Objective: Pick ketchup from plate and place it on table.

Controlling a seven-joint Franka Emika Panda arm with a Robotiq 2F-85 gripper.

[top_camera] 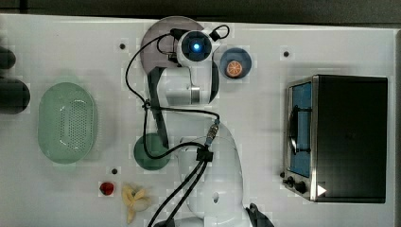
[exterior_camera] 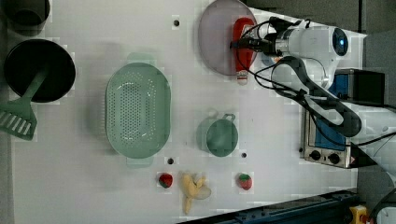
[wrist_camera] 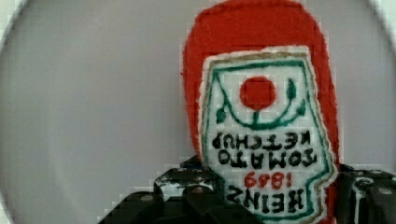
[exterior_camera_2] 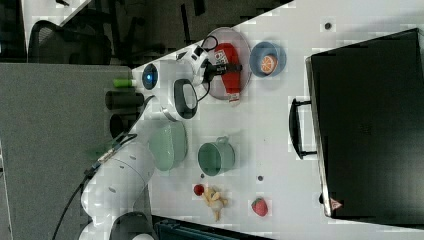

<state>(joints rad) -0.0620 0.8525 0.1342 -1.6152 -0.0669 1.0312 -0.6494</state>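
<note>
The ketchup [exterior_camera: 243,35] is a red plush bottle with a white label [wrist_camera: 257,107]. It lies flat on the mauve plate [exterior_camera: 215,37] at the far edge of the white table [top_camera: 71,47]. Its whitish cap end reaches just past the plate's rim. My gripper [exterior_camera: 240,45] is down over the bottle's middle. In the wrist view the black fingers [wrist_camera: 187,186] press against both sides of the labelled body. The right view shows the same hold [exterior_camera_2: 227,67] on the plate [exterior_camera_2: 245,50]. In the top view my wrist covers the bottle above the plate [top_camera: 158,35].
A small blue dish with an orange slice [top_camera: 235,64] sits right beside the plate. A toaster oven [top_camera: 340,137] stands on the top view's right and a green colander [top_camera: 67,122] on the top view's left. A dark green cup [exterior_camera: 220,136], a banana [exterior_camera: 194,189] and strawberries [exterior_camera: 244,181] lie nearer the arm's base.
</note>
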